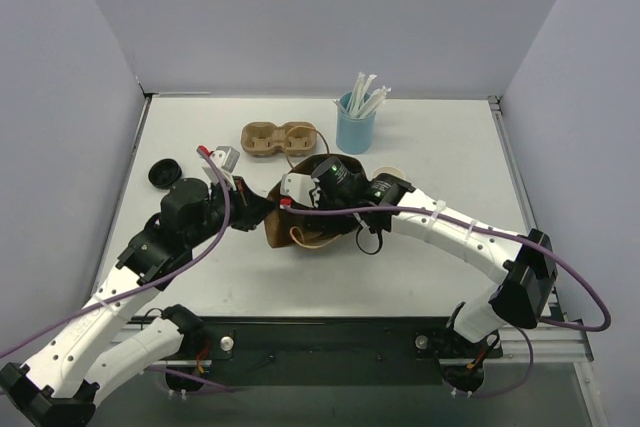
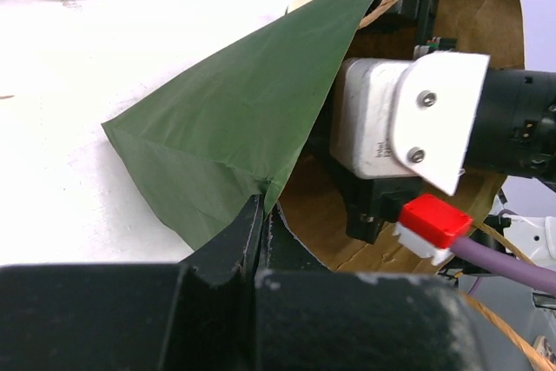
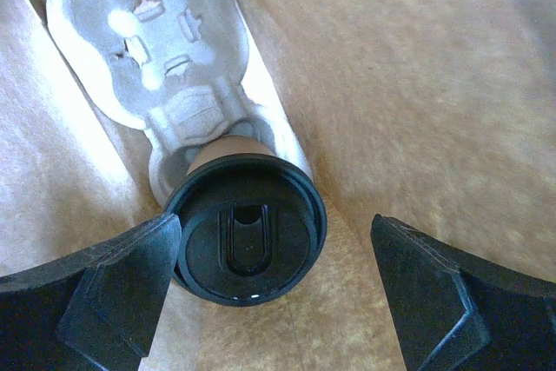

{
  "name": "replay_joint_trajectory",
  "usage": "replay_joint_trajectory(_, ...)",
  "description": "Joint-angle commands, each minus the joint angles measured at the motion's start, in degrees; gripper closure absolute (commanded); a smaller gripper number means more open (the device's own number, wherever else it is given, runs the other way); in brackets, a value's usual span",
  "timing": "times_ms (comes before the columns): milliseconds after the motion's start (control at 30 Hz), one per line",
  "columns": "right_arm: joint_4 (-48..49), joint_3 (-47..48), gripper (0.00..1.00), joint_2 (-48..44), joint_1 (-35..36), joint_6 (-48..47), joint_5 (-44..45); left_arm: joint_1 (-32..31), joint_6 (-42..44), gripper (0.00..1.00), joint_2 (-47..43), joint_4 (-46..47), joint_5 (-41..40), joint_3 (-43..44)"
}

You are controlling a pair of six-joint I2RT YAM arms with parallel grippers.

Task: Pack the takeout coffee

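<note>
A brown paper bag (image 1: 318, 237) stands upright mid-table with its mouth held open. My left gripper (image 1: 262, 212) is shut on the bag's rim (image 2: 263, 193). My right gripper (image 1: 300, 209) reaches inside the bag and is open. In the right wrist view a tan cup with a black lid (image 3: 248, 230) sits in a pale pulp carrier (image 3: 143, 23) on the bag's floor. The lid lies between my fingers (image 3: 122, 293), close to the left one and apart from the right. A white-rimmed cup (image 1: 392, 171) shows partly behind my right arm.
A brown two-hole pulp carrier (image 1: 278, 140) and a light-blue cup of white straws (image 1: 355, 127) stand at the back. A loose black lid (image 1: 163, 173) lies at the left. Grey walls close in the table on three sides.
</note>
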Motion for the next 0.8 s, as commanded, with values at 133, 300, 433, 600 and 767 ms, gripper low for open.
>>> replay_joint_trajectory(133, -3.64, 3.09, 0.03, -2.34, 1.0, 1.8, -1.08, 0.07, 0.52, 1.0, 0.25, -3.35, 0.27, 4.86)
replay_joint_trajectory(300, -4.51, 4.66, 0.05, -2.69, 1.44, 3.47, -0.9, 0.07, -0.09, 1.0, 1.13, -6.42, -0.09, 7.49)
replay_joint_trajectory(433, -5.75, 7.04, 0.06, -3.13, 1.44, 4.7, -1.52, 0.07, -0.8, 1.0, 1.83, -8.19, -0.09, 8.55)
replay_joint_trajectory(600, -6.98, 8.45, 0.06, -4.8, 1.53, 6.11, -1.78, 0.07, -1.85, 0.95, 2.1, -9.16, -0.17, 8.73)
replay_joint_trajectory(767, -7.77, 12.05, 0.07, -5.33, 0.92, 9.88, -2.65, 0.07, -1.41, 0.68, 2.71, -9.77, -2.1, 10.92)
